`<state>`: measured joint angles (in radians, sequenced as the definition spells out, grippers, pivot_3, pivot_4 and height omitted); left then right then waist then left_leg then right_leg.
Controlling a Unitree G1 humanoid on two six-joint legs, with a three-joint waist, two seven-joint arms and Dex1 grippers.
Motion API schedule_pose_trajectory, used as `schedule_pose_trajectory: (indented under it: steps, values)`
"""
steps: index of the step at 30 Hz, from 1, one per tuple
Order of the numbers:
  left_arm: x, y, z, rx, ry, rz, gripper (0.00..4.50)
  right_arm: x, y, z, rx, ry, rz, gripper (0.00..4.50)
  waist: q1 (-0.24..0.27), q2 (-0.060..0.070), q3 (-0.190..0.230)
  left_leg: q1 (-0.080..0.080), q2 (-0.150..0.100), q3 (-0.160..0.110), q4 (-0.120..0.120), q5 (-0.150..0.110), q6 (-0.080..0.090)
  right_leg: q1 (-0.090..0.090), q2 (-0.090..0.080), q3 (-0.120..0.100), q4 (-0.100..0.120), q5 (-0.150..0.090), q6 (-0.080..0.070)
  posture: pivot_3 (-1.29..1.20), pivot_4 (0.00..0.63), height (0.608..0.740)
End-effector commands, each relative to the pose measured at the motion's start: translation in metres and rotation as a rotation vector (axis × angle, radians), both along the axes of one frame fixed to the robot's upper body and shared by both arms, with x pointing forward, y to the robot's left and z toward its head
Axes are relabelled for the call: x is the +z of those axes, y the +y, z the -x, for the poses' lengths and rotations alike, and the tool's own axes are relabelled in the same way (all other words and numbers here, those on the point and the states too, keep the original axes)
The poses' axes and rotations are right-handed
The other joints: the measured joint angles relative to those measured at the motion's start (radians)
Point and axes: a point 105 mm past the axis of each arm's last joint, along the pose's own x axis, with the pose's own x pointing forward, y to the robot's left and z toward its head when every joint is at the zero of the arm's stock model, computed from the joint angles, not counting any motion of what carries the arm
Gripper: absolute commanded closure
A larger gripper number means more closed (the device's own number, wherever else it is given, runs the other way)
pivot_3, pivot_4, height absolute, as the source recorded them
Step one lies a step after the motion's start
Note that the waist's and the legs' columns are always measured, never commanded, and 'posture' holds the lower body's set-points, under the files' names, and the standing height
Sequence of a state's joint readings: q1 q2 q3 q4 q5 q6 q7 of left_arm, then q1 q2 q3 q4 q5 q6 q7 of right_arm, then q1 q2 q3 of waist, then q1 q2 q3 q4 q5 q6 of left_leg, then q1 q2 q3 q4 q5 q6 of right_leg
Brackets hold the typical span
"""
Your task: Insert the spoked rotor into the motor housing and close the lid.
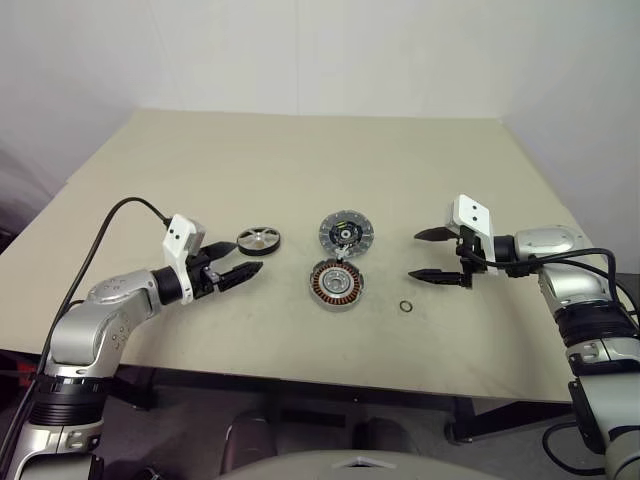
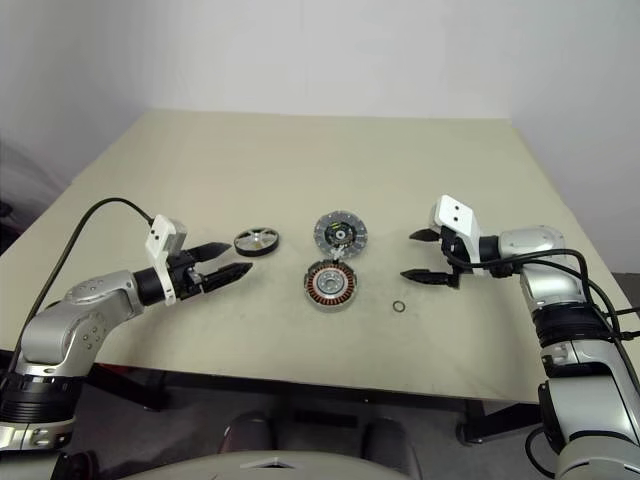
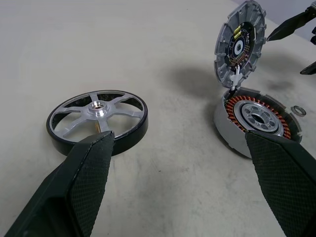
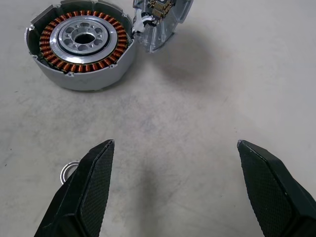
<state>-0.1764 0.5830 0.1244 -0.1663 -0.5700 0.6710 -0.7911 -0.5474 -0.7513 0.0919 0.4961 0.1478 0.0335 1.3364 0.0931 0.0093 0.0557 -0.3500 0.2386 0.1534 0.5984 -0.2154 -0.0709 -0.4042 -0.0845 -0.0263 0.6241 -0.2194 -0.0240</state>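
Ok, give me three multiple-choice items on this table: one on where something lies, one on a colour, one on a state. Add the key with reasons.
1. Where does the spoked rotor lie?
A. inside the motor housing
B. on the table, to the robot's left of the motor housing
C. in the right gripper

2. What colour is the winding ring inside the housing?
A. copper-brown
B. blue
C. white

3. How does the left gripper stand?
A. shut on the lid
B. shut on nothing
C. open, holding nothing

Key: 1 B, the rotor rests apart beside the left gripper; 2 A, the right wrist view shows copper coils; 3 C, its fingers stand apart.
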Motion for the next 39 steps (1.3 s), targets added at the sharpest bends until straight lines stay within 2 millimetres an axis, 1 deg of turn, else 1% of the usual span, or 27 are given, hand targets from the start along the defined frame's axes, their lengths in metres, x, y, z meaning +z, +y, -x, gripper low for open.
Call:
schedule_pose_trajectory:
  steps: [1, 23, 27, 33, 35, 39]
  values:
    - [0.013, 0.0, -0.004, 0.001, -0.06, 0.004, 0.0, 0.02, 0.005, -0.005, 0.025, -0.071, 0.004, 0.01, 0.0, 0.0, 0.0, 0.0, 0.0, 0.0, 0.0, 0.0, 0.0, 0.0, 0.0, 0.0, 0.0, 0.0, 0.0, 0.0, 0.0, 0.74]
    - [0.013, 0.001, -0.004, 0.006, -0.065, 0.006, 0.0, 0.022, 0.008, -0.005, 0.03, -0.081, 0.007, 0.01, 0.0, 0.0, 0.0, 0.0, 0.0, 0.0, 0.0, 0.0, 0.0, 0.0, 0.0, 0.0, 0.0, 0.0, 0.0, 0.0, 0.0, 0.74]
    - [0.014, 0.001, -0.005, 0.007, -0.066, 0.006, 0.0, 0.02, 0.011, -0.001, 0.04, -0.07, 0.0, 0.01, 0.0, 0.0, 0.0, 0.0, 0.0, 0.0, 0.0, 0.0, 0.0, 0.0, 0.0, 0.0, 0.0, 0.0, 0.0, 0.0, 0.0, 0.74]
    - [0.013, 0.002, -0.005, 0.008, -0.063, 0.004, 0.0, 0.003, 0.019, 0.016, 0.069, -0.011, -0.022, 0.01, 0.003, 0.0, 0.0, 0.0, 0.0, 0.0, 0.0, 0.0, 0.0, 0.0, 0.0, 0.0, 0.0, 0.0, 0.0, 0.0, 0.0, 0.74]
    - [0.013, 0.002, -0.005, 0.009, -0.062, 0.003, 0.0, 0.0, 0.022, 0.02, 0.075, 0.001, -0.029, 0.01, 0.002, 0.0, 0.0, 0.0, 0.0, 0.0, 0.0, 0.0, 0.0, 0.0, 0.0, 0.0, 0.0, 0.0, 0.0, 0.0, 0.0, 0.74]
    - [0.012, 0.002, -0.007, 0.012, -0.063, 0.002, 0.0, -0.016, 0.021, 0.029, 0.074, 0.037, -0.01, 0.01, 0.001, 0.0, 0.0, 0.0, 0.0, 0.0, 0.0, 0.0, 0.0, 0.001, 0.0, 0.0, 0.0, 0.0, 0.0, 0.0, 0.0, 0.74]
